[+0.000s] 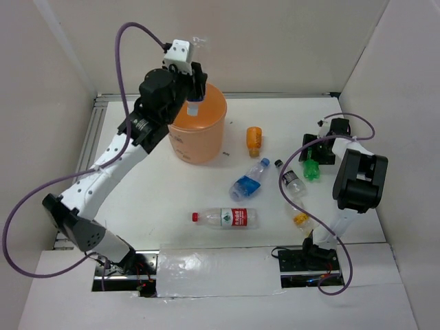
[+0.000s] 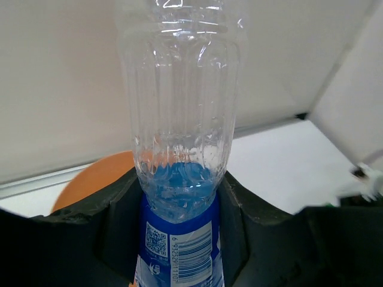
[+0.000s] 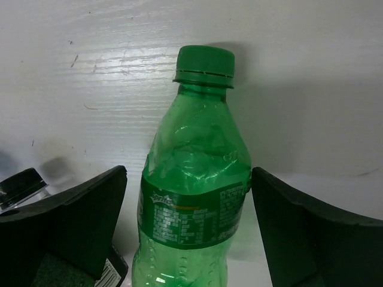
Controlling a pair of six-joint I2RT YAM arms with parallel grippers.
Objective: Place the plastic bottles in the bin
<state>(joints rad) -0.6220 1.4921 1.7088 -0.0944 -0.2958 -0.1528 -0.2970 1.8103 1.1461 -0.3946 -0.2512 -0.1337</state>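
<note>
My left gripper point(image 1: 194, 95) is shut on a clear bottle with a blue label point(image 1: 194, 107) and holds it over the round orange bin point(image 1: 199, 134). In the left wrist view the bottle point(image 2: 179, 119) stands between the jaws of the gripper point(image 2: 179, 239), with the bin point(image 2: 96, 179) behind. My right gripper point(image 1: 313, 163) is open, its jaws on either side of a green bottle point(image 1: 312, 170) lying on the table. In the right wrist view there is a gap between the green bottle point(image 3: 194, 197) and the left finger only.
On the white table lie an orange bottle point(image 1: 254, 137), a blue-labelled bottle point(image 1: 249, 180), a red-white labelled bottle point(image 1: 230, 218), a black-capped bottle point(image 1: 290, 177) point(image 3: 21, 185) and a clear one with an orange-yellow label point(image 1: 302, 220). White walls enclose the table.
</note>
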